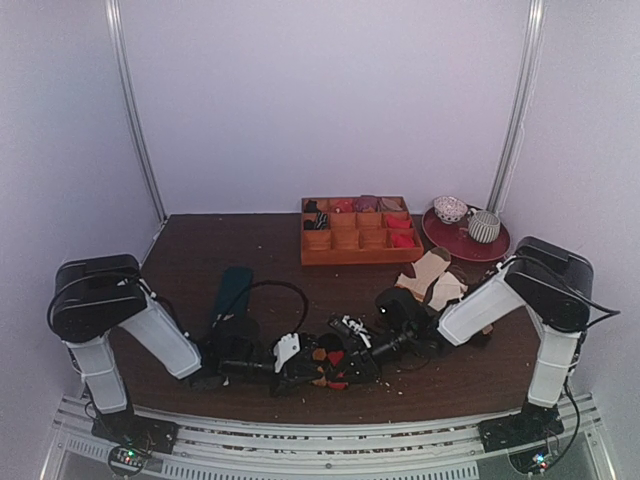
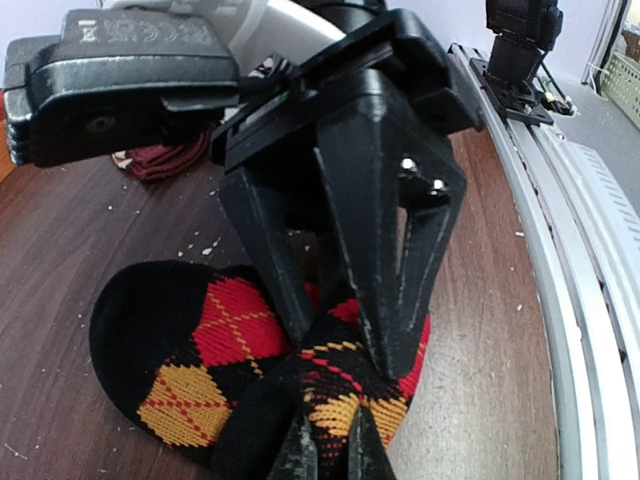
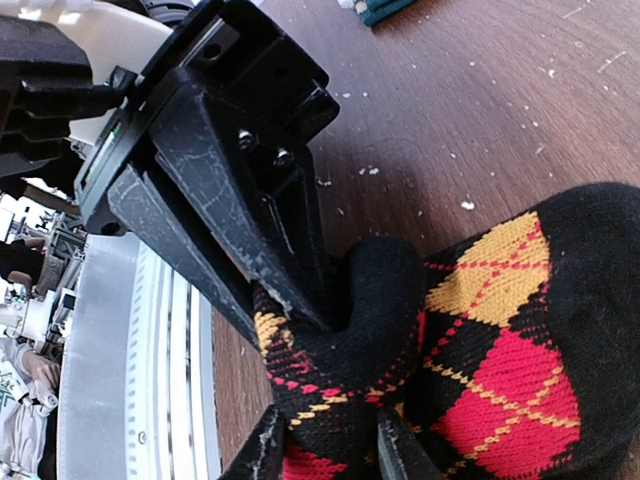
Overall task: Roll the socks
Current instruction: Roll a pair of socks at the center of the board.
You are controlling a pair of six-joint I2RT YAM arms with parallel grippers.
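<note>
Far centre on the dark wood tabletop point(image 1: 200, 250): orange compartment tray point(image 1: 360, 258), small red and dark items inside. Just right, red plate point(image 1: 460, 248) bearing patterned bowl point(image 1: 449, 208) and ridged cup point(image 1: 484, 227). Teal sock point(image 1: 232, 290) left; beige argyle sock point(image 1: 432, 278) right.

The socks point(image 2: 230, 335) between the black left end effector point(image 2: 326, 432) and the black right end effector point(image 3: 330, 440) are black knit with an argyle pattern of red and orange diamonds crossed by thin dashed lines. The worktop point(image 2: 90, 235) beneath both is dark brown wood grain, speckled white. Beyond the left end effector lies a dark teal sock point(image 1: 232, 290); beyond the right, an orange tray point(image 1: 360, 257).
</note>
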